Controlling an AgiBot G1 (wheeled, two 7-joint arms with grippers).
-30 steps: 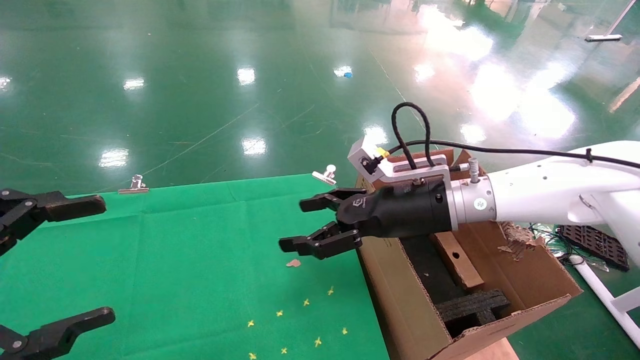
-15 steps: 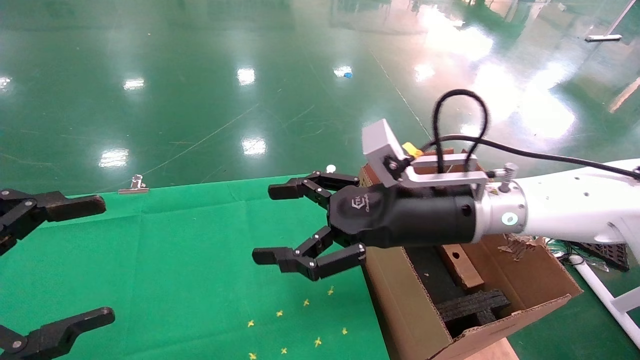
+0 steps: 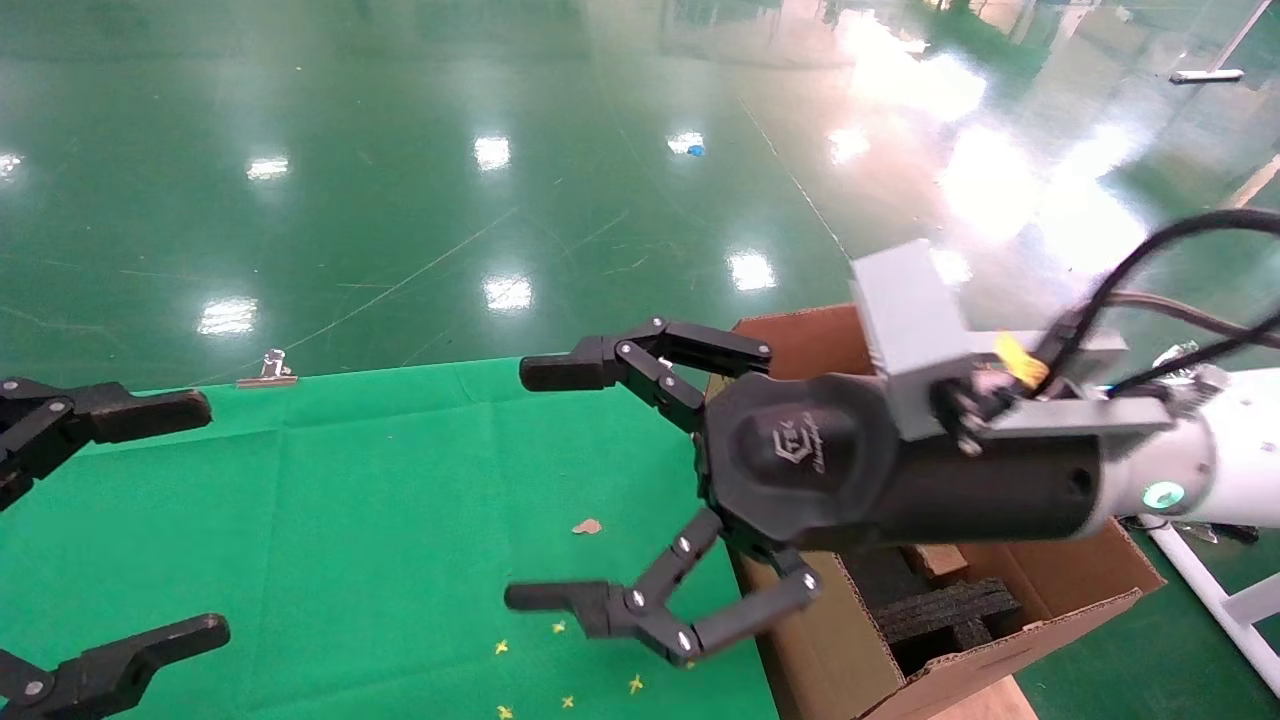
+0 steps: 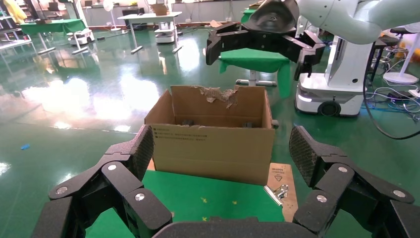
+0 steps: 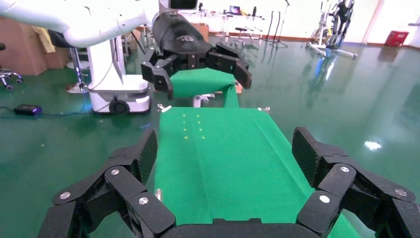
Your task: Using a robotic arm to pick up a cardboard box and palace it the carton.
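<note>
Corrugated carton, black foam inserts inside, cardboard box partly hidden

Bright, even overhead light. The glossy floor mirrors lamps as white patches, with heavy glare washing out toward 1 o'clock. The cable at 3 o'clock is motion-blurred. Shadows are faint.

- My right arm, white, carries a black gripper, fingers spread, raised above the carton's far-left part.
- Brown corrugated carton, open-topped, black foam inside.
</note>
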